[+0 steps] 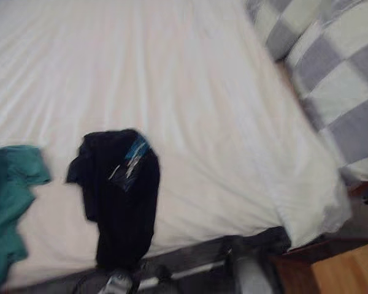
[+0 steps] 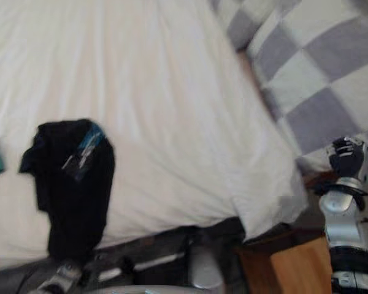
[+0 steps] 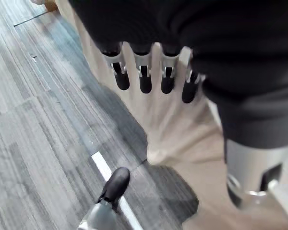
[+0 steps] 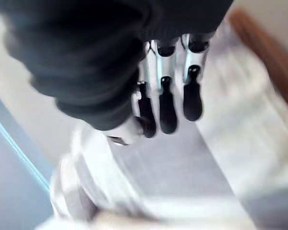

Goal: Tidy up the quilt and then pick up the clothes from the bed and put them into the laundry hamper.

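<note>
Fingers of the right hand are seen relaxed beside the checked quilt, whose far part is cut off.

A bed is covered by a white sheet. Grey plank floor is seen beside it. Brown wood is seen at its corner.

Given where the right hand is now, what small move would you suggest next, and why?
Probably reach the right hand onto the checked quilt beside it: the quilt lies bunched at the bed's right edge, the hand's fingers hang relaxed and empty, and the black garment can wait.
</note>
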### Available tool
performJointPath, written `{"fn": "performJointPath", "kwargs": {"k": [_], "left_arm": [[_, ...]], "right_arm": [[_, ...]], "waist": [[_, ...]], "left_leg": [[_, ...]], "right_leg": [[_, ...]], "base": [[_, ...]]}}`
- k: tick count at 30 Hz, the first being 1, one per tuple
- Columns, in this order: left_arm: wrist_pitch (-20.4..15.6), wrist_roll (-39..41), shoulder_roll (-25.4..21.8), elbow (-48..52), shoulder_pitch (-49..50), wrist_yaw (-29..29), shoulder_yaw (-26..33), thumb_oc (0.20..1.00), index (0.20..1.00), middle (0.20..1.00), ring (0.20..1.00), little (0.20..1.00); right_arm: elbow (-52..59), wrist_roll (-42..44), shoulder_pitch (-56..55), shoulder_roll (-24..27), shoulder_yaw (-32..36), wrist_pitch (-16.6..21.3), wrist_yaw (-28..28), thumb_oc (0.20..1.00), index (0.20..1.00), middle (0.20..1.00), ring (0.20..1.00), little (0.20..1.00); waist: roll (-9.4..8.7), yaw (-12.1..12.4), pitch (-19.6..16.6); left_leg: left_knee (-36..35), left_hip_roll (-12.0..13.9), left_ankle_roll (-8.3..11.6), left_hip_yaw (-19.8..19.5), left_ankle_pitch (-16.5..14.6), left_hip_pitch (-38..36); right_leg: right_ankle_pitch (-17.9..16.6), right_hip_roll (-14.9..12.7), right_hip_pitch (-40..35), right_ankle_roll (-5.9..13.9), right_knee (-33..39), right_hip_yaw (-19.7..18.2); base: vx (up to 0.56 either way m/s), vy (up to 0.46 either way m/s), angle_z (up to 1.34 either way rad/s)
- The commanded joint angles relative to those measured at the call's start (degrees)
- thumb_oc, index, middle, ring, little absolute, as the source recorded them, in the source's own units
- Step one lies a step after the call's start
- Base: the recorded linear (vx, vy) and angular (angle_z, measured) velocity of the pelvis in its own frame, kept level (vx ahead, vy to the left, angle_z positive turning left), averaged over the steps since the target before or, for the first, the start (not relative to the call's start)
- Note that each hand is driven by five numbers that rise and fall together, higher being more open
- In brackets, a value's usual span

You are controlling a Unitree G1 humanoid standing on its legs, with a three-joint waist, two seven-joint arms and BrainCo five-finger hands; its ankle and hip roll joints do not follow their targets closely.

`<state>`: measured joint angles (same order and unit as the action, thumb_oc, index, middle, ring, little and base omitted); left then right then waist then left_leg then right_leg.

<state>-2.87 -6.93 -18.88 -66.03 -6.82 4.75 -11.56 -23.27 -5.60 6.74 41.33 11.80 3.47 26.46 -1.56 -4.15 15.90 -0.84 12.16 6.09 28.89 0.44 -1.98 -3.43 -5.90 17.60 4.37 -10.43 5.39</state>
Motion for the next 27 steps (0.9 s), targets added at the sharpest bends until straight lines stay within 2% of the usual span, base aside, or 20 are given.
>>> {"fn": "performJointPath", "kwargs": {"k": [1, 2, 3, 4, 5, 6, 7, 8, 10, 11, 14, 16, 20, 21, 22, 23, 24, 25, 26, 27], "left_arm": [[-0.99, 2.44, -1.59, -2.04, -0.32, 1.1, -0.18, 1.0, 1.0, 1.0, 1.0, 1.0], [-1.61, 3.84, -1.26, -0.61, -1.14, 2.21, -1.18, 1.0, 1.0, 1.0, 1.0, 1.0], [-1.6, 3.85, -1.22, -0.62, -1.28, 2.21, -1.01, 1.0, 1.0, 1.0, 1.0, 1.0], [-1.95, 5.65, -0.93, 0.03, -2.31, 3.1, -1.18, 1.0, 1.0, 1.0, 1.0, 1.0], [-2.04, 6.46, -0.81, 0.31, -2.6, 3.68, -1.19, 1.0, 1.0, 1.0, 1.0, 1.0], [-1.71, 6.65, -0.1, -0.71, -3.88, 4.23, -1.41, 1.0, 1.0, 1.0, 1.0, 1.0], [-1.73, 6.65, -0.12, -0.74, -3.95, 4.23, -1.37, 1.0, 1.0, 1.0, 1.0, 1.0], [-1.54, 6.18, 0.08, -1.19, -4.02, 4.61, -1.41, 1.0, 1.0, 1.0, 1.0, 1.0], [-1.31, 5.68, 1.53, -1.89, -3.3, 4.65, -1.42, 1.0, 1.0, 1.0, 1.0, 1.0], [-1.33, 5.1, 2.29, -2.22, -3.63, 4.92, -1.66, 1.0, 1.0, 1.0, 1.0, 1.0], [-1.5, 5.15, 2.38, -1.95, -3.93, 5.05, -1.81, 1.0, 1.0, 1.0, 1.0, 1.0], [-1.43, 5.71, 2.56, -1.49, -3.45, 4.61, -1.32, 1.0, 1.0, 1.0, 1.0, 1.0], [-1.26, 5.28, 2.52, -0.81, -1.71, 4.62, -1.63, 1.0, 1.0, 1.0, 1.0, 1.0], [-1.17, 5.22, 2.48, -0.77, -1.26, 4.57, -1.56, 1.0, 1.0, 1.0, 1.0, 1.0], [-1.06, 4.98, 2.28, -0.73, -0.11, 4.43, -1.39, 1.0, 1.0, 1.0, 1.0, 1.0], [-1.06, 4.98, 2.24, -0.72, -0.11, 4.43, -1.36, 1.0, 1.0, 1.0, 1.0, 1.0], [-1.04, 4.39, 2.33, -1.44, 0.58, 4.08, -1.66, 1.0, 1.0, 1.0, 1.0, 1.0], [-1.05, 4.39, 2.32, -1.44, 0.6, 4.08, -1.65, 1.0, 1.0, 1.0, 1.0, 1.0], [-1.08, 4.16, 2.46, -2.09, 0.72, 3.68, -1.87, 1.0, 1.0, 1.0, 1.0, 1.0], [-1.17, 3.79, 2.57, -2.48, 0.75, 3.08, -2.22, 1.0, 1.0, 1.0, 1.0, 1.0]], "right_arm": [[-0.13, 2.0, 4.33, 1.83, -0.11, 1.22, 1.12, 0.2, 0.2, 0.2, 0.2, 0.2], [-2.12, 2.83, 9.61, 2.25, -3.18, 1.53, 2.28, 0.2, 0.2, 0.2, 0.2, 0.2], [-2.36, 2.88, 10.03, 2.33, -3.41, 1.61, 2.33, 0.2, 0.2, 0.2, 0.2, 0.2], [-3.82, 3.72, 13.86, 2.17, -5.81, 2.0, 3.43, 0.2, 0.2, 0.2, 0.2, 0.2], [-4.22, 4.26, 14.95, 1.52, -6.7, 2.22, 3.61, 0.2, 0.2, 0.2, 0.2, 0.2], [-5.19, 4.6, 15.61, -0.85, -7.41, 2.2, 3.65, 0.2, 0.2, 0.2, 0.2, 0.2], [-5.19, 4.58, 15.68, -0.87, -7.42, 2.19, 3.65, 0.2, 0.2, 0.2, 0.2, 0.2], [-5.38, 4.29, 14.92, -2.22, -7.87, 2.11, 3.44, 0.2, 0.2, 0.2, 0.2, 0.2], [-5.11, 3.55, 10.68, -5.12, -7.96, 1.77, 2.63, 0.2, 0.2, 0.2, 0.2, 0.2], [-7.46, 3.9, 7.07, -7.41, -7.31, 1.8, 2.23, 0.2, 0.2, 0.2, 0.2, 0.2], [-9.73, 4.41, 3.57, -9.71, -7.84, 1.45, 1.01, 0.2, 0.2, 0.2, 0.2, 0.2], [-14.32, 4.49, -3.83, -13.13, -8.47, 0.46, -1.86, 0.2, 0.2, 0.2, 0.2, 0.2], [-22.16, 5.13, -11.36, -18.29, -10.73, -0.9, -5.86, 0.2, 0.2, 0.2, 0.2, 0.2], [-24.21, 5.06, -12.25, -19.19, -10.99, -1.28, -6.59, 0.2, 0.2, 0.2, 0.2, 0.2], [-31.16, 5.17, -13.22, -20.81, -12.16, -2.73, -8.12, 0.2, 0.2, 0.2, 0.2, 0.2], [-31.21, 5.18, -13.16, -20.84, -12.19, -2.71, -8.12, 0.2, 0.2, 0.2, 0.2, 0.2], [-38.8, 5.85, -12.82, -21.99, -12.46, -3.41, -9.89, 0.2, 0.2, 0.2, 0.2, 0.2], [-39.0, 5.9, -12.72, -21.98, -12.51, -3.28, -9.91, 0.2, 0.2, 0.2, 0.2, 0.2], [-42.62, 5.96, -12.0, -22.51, -13.5, -3.85, -11.37, 1.0, 1.0, 1.0, 1.0, 1.0], [-45.19, 5.51, -11.15, -22.65, -14.72, -4.29, -12.84, 1.0, 1.0, 1.0, 1.0, 1.0]], "waist": [[-0.53, 1.54, 2.5], [0.92, 2.76, 6.8], [1.12, 2.66, 6.79], [1.56, 3.18, 9.11], [1.39, 3.24, 10.26], [0.29, 1.66, 11.12], [0.29, 1.62, 10.99], [0.21, 1.01, 11.44], [1.46, -0.6, 11.27], [1.83, -2.29, 11.57], [1.6, -3.27, 11.29], [0.53, -5.1, 10.36], [-1.61, -6.77, 8.54], [-1.84, -6.81, 7.95], [-2.39, -6.54, 6.37], [-2.46, -6.55, 6.28], [-2.41, -5.88, 3.81], [-2.43, -5.88, 3.84], [-2.35, -5.46, 2.75], [-2.17, -4.67, 1.43]], "left_leg": [[4.41, 1.88, 1.55, 0.29, 8.41, 11.11], [9.14, 1.23, 2.74, -4.81, 7.47, 14.9], [9.34, 1.54, 2.68, -4.89, 7.64, 15.35], [12.82, 0.36, 3.9, -11.19, 6.43, 18.29], [16.32, -0.85, 4.05, -16.22, 4.59, 19.94], [23.34, -1.86, 3.0, -19.97, -1.16, 20.89], [23.28, -1.87, 2.94, -20.0, -0.9, 21.19], [24.3, -2.08, 2.44, -20.33, -2.71, 19.68], [18.09, -2.9, 1.18, -20.99, -4.57, 15.29], [16.69, -2.21, 1.41, -19.68, -5.02, 13.93], [17.14, -1.8, 1.11, -18.46, -4.28, 14.66], [16.14, -1.43, 0.85, -16.51, -5.36, 12.66], [14.17, -2.15, 0.43, -14.53, -5.58, 8.96], [13.76, -2.46, 0.22, -14.5, -5.76, 8.31], [10.26, -3.7, 0.19, -14.43, -5.15, 5.27], [9.96, -3.77, 0.18, -14.4, -4.8, 5.3], [6.55, -4.59, 0.14, -14.59, -3.79, 3.39], [6.26, -4.64, 0.13, -14.55, -3.65, 3.18], [3.95, -4.82, 0.24, -14.55, -2.63, 2.02], [2.4, -4.93, 0.16, -14.94, -1.94, 1.21]], "right_leg": [[9.35, -3.77, -16.52, 6.17, 3.37, -0.23], [10.32, -3.26, -13.76, 5.11, 1.4, -0.83], [10.05, -2.98, -13.39, 4.99, 1.37, -0.83], [9.84, -2.83, -9.16, 4.32, -1.54, -1.93], [9.57, -3.02, -6.34, 4.2, -3.67, -2.68], [8.73, -3.23, -1.95, 3.55, -5.73, -3.02], [8.42, -3.22, -1.72, 3.53, -5.58, -2.99], [8.44, -2.72, -1.0, 3.27, -5.87, -3.21], [7.85, -1.35, -0.23, 3.78, -6.08, -3.97], [7.93, -1.44, 0.57, 4.14, -6.73, -4.08], [7.34, -1.82, 1.47, 4.26, -6.13, -4.31], [7.03, -2.12, 0.62, 4.51, -6.05, -4.14], [5.51, -2.13, -1.88, 5.11, -4.22, -4.72], [5.15, -2.18, -2.39, 5.24, -3.77, -4.71], [3.92, -2.2, -4.8, 6.16, -1.67, -4.65], [3.61, -2.22, -4.76, 6.13, -1.39, -4.67], [2.03, -2.36, -6.56, 7.02, 1.24, -4.47], [1.94, -2.37, -6.73, 7.04, 1.45, -4.47], [1.08, -2.39, -7.56, 7.46, 2.78, -4.34], [0.83, -2.37, -8.47, 7.61, 3.98, -4.13]], "base": [[-0.37, -0.2, 0.38], [-0.36, -0.162, 0.23], [-0.47, -0.14, 0.02], [-0.35, -0.089, -0.05], [-0.57, -0.168, -0.21], [-0.38, -0.13, -0.32], [-0.32, -0.095, -0.4], [-0.05, 0.041, -0.41], [-0.05, 0.113, -0.27], [-0.1, 0.114, -0.24], [-0.09, 0.075, -0.05], [-0.03, 0.108, -0.1], [0.01, 0.087, -0.12], [0.09, 0.088, -0.24], [0.06, 0.048, -0.11], [0.11, 0.06, -0.13], [0.06, 0.022, -0.07], [0.08, 0.044, -0.11], [0.06, 0.016, -0.08], [0.07, 0.004, -0.08]]}}
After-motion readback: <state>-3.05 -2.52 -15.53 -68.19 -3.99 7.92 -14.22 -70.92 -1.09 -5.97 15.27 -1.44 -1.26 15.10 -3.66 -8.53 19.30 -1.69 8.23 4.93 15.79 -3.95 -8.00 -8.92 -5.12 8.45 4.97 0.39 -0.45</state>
